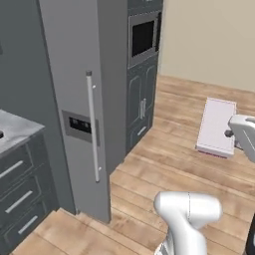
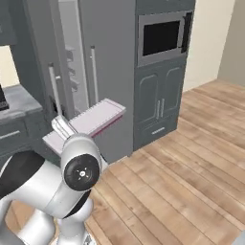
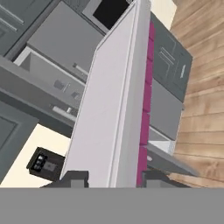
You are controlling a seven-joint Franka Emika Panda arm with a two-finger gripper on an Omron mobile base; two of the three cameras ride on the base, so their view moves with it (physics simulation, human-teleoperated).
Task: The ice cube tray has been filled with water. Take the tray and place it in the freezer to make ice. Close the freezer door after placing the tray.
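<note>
Kitchen floor and grey freezer [image 2: 103,72] ahead of the hand, freezer door [image 1: 79,109] ajar beside it.
Gripper [image 3: 111,178] pinches one long side of the ice cube tray [image 3: 114,100], which lies crosswise and reaches past the fingers both ways; held only there, it could tip, spill, or clip the door.

Matt pale tray [image 1: 216,125]; wood plank floor [image 1: 169,169]; silver metal handle [image 1: 92,127].
</note>
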